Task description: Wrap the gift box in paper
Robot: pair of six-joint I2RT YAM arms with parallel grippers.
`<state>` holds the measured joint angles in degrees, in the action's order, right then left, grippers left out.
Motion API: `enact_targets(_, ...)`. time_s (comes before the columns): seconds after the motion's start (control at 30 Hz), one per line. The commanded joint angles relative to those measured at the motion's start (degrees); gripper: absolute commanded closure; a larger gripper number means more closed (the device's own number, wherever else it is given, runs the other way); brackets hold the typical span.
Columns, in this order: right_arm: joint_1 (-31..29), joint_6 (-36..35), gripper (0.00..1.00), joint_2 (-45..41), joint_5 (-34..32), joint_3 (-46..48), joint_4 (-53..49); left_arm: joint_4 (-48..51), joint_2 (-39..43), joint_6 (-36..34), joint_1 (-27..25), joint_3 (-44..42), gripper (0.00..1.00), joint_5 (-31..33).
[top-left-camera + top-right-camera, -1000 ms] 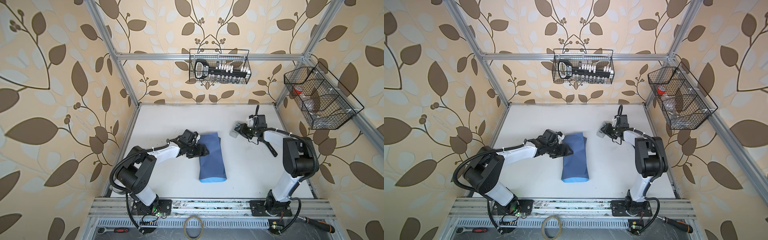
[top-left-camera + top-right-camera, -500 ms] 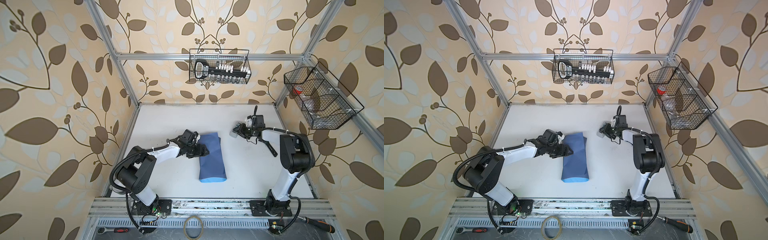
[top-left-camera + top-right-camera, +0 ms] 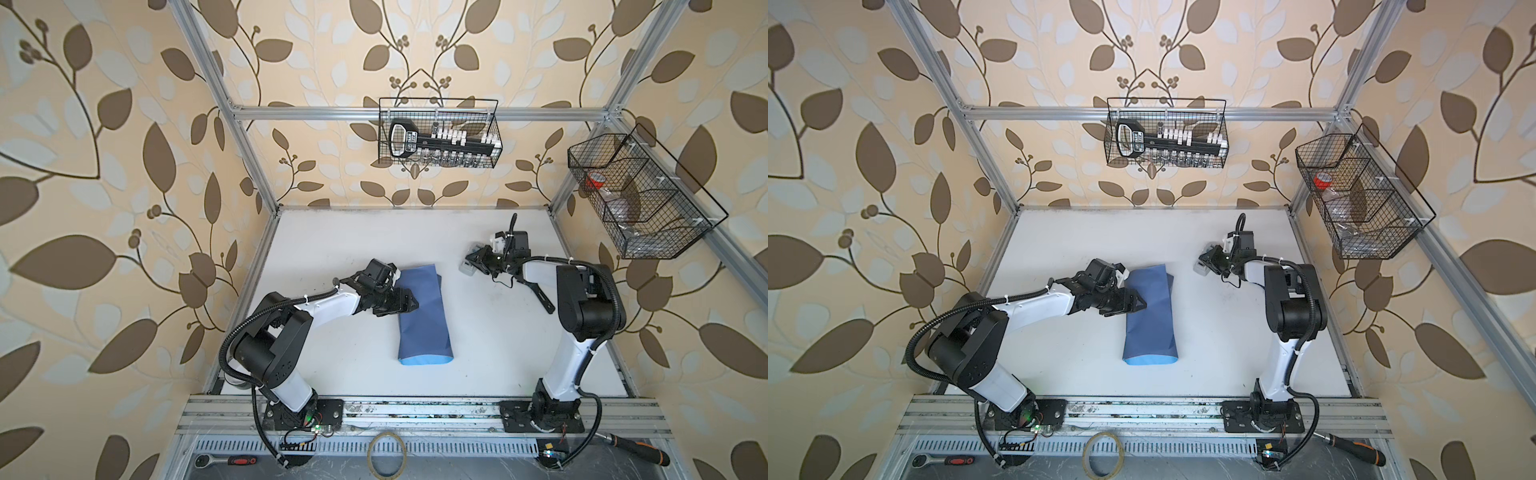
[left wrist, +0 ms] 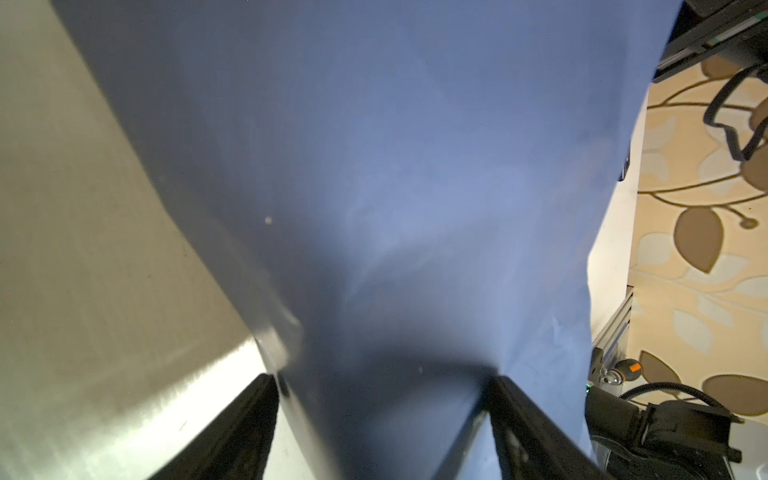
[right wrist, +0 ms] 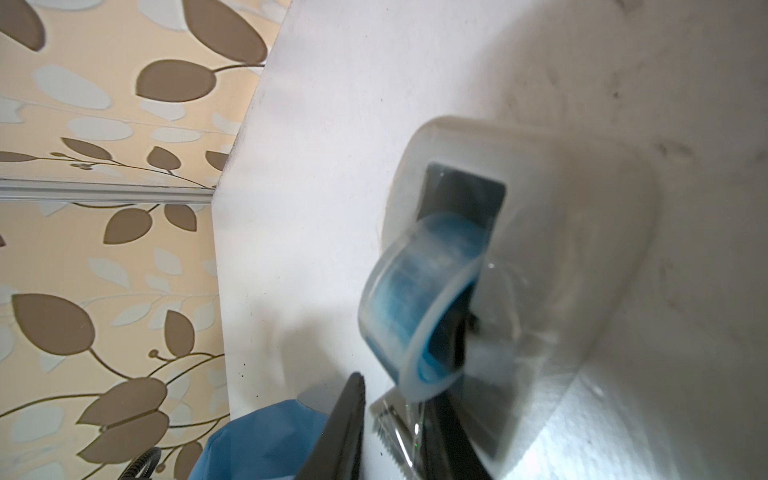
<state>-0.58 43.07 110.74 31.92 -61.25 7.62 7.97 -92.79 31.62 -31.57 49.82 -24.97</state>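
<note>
I have the paper (image 3: pixel 422 316) lying in the middle of the bench (image 3: pixel 332 249) as a long folded bundle. It runs from mid-bench toward the front edge, dark slate side up. A strip of its lighter blue face shows at the end nearest the front edge. I can't see the gift box anywhere; only paper shows.

My left gripper (image 3: pixel 409 305) sits at the bundle's left edge, about halfway along, reaching in from the left side of the bench. From the left wrist camera its fingers (image 4: pixel 232 436) stand wide apart, and the paper (image 4: pixel 395 187) fills the whole gap between them.

My right gripper (image 3: pixel 473 262) is on the right half of the bench, nearer the back edge and well apart from the bundle. It is right against the clear tape dispenser (image 3: pixel 466 269). The right wrist camera is blurred. There the fingers (image 5: pixel 345 428) stand close together, with the toothed cutter and a loose bit of clear tape between them. The blue-cored tape roll (image 5: pixel 415 299) is just beyond. I cannot tell whether those jaws actually pinch the tape.
</note>
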Motion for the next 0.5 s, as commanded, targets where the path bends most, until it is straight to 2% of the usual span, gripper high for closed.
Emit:
enact_targets(0.0, 0.1, 1.8, 0.77, 1.6, 0.5, 1.5, 1.5, 10.8, -4.1, -1.9, -0.6, -2.9, 0.19, 11.9)
enact_targets(0.47, 0.6, 5.7, 0.93, 1.6, 2.3, 3.6, 6.3, 10.8, -4.6, -1.9, -0.6, -2.6, 0.19, 12.0)
